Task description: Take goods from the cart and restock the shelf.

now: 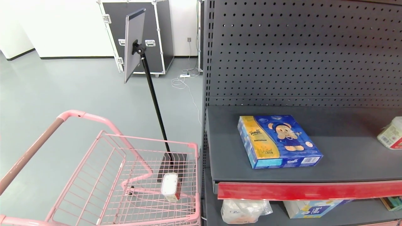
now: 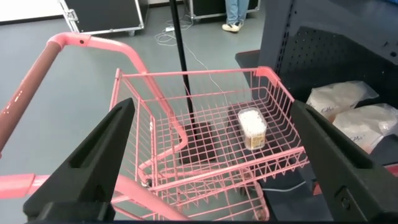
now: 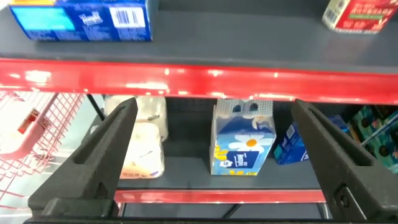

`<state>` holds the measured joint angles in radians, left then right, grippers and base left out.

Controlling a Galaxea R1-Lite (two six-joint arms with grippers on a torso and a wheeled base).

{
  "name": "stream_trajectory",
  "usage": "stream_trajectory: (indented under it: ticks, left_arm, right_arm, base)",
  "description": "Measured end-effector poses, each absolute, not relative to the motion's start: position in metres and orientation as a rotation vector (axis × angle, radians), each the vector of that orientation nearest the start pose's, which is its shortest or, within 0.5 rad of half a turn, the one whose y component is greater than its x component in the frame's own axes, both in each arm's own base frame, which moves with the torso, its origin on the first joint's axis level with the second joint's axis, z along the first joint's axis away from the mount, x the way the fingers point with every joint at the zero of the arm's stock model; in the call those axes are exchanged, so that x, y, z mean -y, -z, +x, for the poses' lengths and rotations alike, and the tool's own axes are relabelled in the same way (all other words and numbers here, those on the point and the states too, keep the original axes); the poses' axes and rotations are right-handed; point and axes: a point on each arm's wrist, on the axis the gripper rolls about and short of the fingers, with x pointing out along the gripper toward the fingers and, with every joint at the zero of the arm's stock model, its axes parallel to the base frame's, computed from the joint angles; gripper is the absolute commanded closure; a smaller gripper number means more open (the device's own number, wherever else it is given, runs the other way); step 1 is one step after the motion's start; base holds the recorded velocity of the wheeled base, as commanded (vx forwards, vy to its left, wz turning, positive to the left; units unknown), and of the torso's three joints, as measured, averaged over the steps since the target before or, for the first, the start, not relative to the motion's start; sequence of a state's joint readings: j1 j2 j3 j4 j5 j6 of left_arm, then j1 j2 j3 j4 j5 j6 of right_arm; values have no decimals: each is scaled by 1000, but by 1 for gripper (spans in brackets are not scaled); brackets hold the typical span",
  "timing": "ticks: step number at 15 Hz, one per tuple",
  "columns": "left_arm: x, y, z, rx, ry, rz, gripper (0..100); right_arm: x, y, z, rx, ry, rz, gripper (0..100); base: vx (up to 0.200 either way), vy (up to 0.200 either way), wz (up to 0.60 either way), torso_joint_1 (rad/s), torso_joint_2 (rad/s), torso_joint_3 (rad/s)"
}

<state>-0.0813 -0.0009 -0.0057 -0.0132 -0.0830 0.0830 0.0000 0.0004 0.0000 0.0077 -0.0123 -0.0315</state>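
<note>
The dark shelf [image 1: 345, 150] takes the head view from 12 to 5 o'clock, and the pink cart [image 1: 84, 115] stands at 7 o'clock just beside it. A blue tissue box [image 1: 278, 141] lies flat on the shelf. 1 white tub [image 1: 171, 186] lies in the cart's basket, at its 3 o'clock side. The left claw [image 2: 213, 106] hangs released over the cart; the right claw [image 3: 214, 104] gapes empty before the shelf's red edge [image 3: 199, 78]

Mock shop set up inside a lab or test hall. Shop side: steel shelf [image 1: 345, 157] with pegboard back [image 1: 298, 47], red price rail [image 1: 307, 190], packaged goods such as a tissue box [image 1: 278, 141], pink wire cart [image 1: 147, 139]. Lab side: bare grey floor [image 1: 62, 88], flight case [image 1: 165, 37] against a white wall, screen on a pole stand [image 1: 133, 44], loose cables [image 1: 185, 81] on the floor.
</note>
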Motion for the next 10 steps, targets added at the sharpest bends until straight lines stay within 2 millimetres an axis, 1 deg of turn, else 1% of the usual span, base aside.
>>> stream_trajectory:
  ticks: [6, 10]
  left_arm:
    - [0, -78, -23, 27, 163, 82, 0]
    - [0, -78, -23, 27, 163, 82, 0]
  right_arm:
    - [0, -75, -23, -8, 12, -32, 0]
    - [0, -75, -23, -8, 12, -32, 0]
  base:
    - [0, 0, 0, -137, 369, 228]
    - [0, 0, 0, -148, 408, 261]
